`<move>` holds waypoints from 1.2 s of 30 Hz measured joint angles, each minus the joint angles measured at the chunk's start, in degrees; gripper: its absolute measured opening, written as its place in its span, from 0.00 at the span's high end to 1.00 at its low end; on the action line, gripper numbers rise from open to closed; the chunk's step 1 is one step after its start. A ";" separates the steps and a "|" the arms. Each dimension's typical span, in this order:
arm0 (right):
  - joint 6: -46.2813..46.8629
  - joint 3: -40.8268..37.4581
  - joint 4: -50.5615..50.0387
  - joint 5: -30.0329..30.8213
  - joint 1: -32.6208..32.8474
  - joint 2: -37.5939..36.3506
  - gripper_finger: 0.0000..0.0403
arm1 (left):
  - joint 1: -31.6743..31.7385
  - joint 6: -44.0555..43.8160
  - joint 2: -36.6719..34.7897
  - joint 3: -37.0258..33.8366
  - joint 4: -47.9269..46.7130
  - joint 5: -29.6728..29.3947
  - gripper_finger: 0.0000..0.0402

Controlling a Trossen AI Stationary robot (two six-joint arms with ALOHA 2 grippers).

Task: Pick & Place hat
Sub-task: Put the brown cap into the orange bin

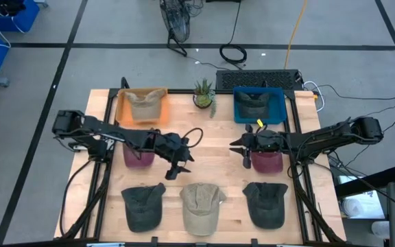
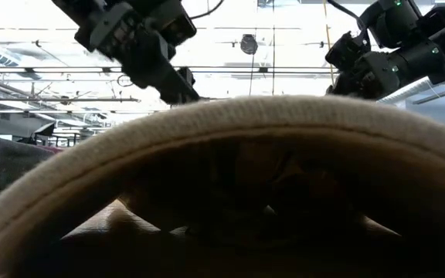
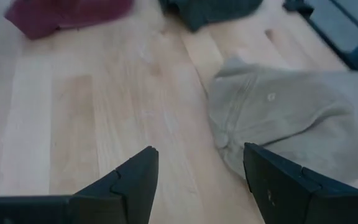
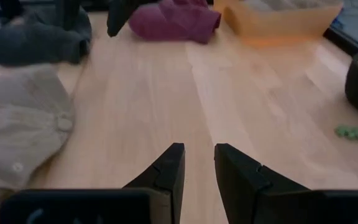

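Hats lay across the wooden table (image 1: pixel 211 147), the largest thing in sight, and the beige cap (image 1: pixel 201 206) at the middle of the front row served as the landmark. A dark green cap (image 1: pixel 143 206) sat to its left and another dark cap (image 1: pixel 265 204) to its right. Behind it stood an orange bin (image 1: pixel 142 105) holding a khaki hat, a blue bin (image 1: pixel 258 104) holding a dark hat, and a small potted plant (image 1: pixel 204 94) between the two. Two maroon hats lay beyond the beige cap, one (image 1: pixel 139 155) on the left, one (image 1: pixel 267 161) on the right.

The left gripper (image 1: pixel 175 167) hovered just behind and left of the beige cap, its fingers spread wide with nothing between them. The right gripper (image 1: pixel 247 152) hung farther back on the right, over the right maroon hat, its fingers a narrow gap apart and empty.

Risk, as I judged it: the left gripper stood off to the side of the crown (image 3: pixel 291 118), so a descent might pinch only the soft edge and let the cap slide or fold on the smooth wood.

The low view showed the cap's brim (image 2: pixel 222 147) filling the lower part of the frame. The high view alone gave the whole layout, while the left wrist view alone showed the cap's top button (image 3: pixel 221 142) close to the fingers.
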 joint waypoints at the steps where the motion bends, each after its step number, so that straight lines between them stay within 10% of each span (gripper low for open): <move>1: -0.60 0.00 -0.40 0.37 -0.08 0.02 0.81 | 0.00 0.71 0.54 0.01 0.05 0.26 0.41; 24: 5.19 0.00 2.34 7.54 -5.97 0.02 0.81 | -2.12 -3.19 4.19 0.05 11.47 -1.50 0.41; 36: 13.52 -0.04 -2.29 0.79 -1.23 0.04 0.81 | -9.07 -9.67 4.14 0.05 19.75 -16.17 0.41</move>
